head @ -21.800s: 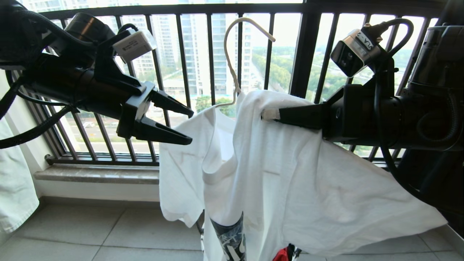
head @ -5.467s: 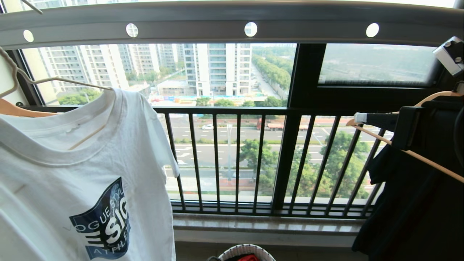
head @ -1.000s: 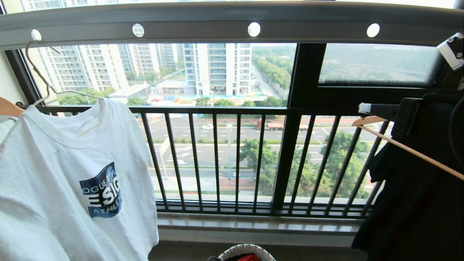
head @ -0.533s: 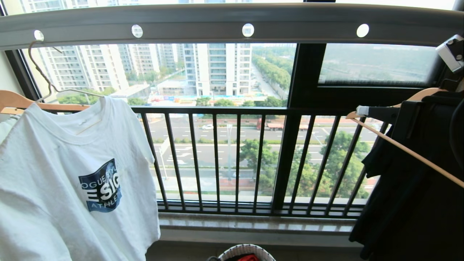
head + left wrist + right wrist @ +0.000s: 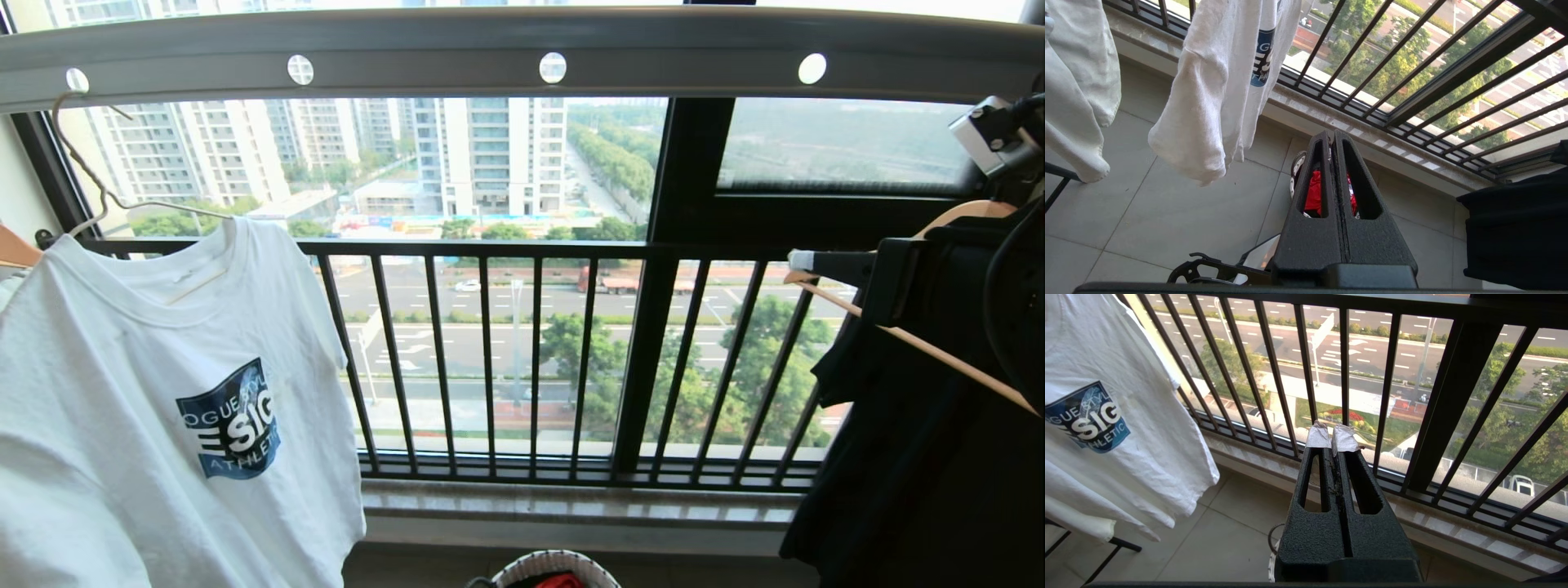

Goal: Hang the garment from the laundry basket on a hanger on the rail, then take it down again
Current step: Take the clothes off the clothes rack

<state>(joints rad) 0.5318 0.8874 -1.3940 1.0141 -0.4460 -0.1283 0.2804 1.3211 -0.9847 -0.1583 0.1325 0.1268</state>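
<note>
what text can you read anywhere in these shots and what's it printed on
"SIG": large white letters on the dark blue chest logo of the white T-shirt.
"GUE STYL": top line of the same logo in the right wrist view; its first letters are cut off.
"ATHLETIC": bottom line of that logo.
White road markings on the street outside: arrows, no readable words.
Nothing else legible.

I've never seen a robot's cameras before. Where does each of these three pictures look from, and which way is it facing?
Head view: high on the robot, facing the black barred window railing and grey holed rail; right gripper shows at the right edge.
Left wrist view: behind the shut left gripper, angled down at the tiled floor and small white woven basket.
Right wrist view: behind the shut right gripper, facing railing and street.
Shared: all three show the hanging white logo T-shirt.
</note>
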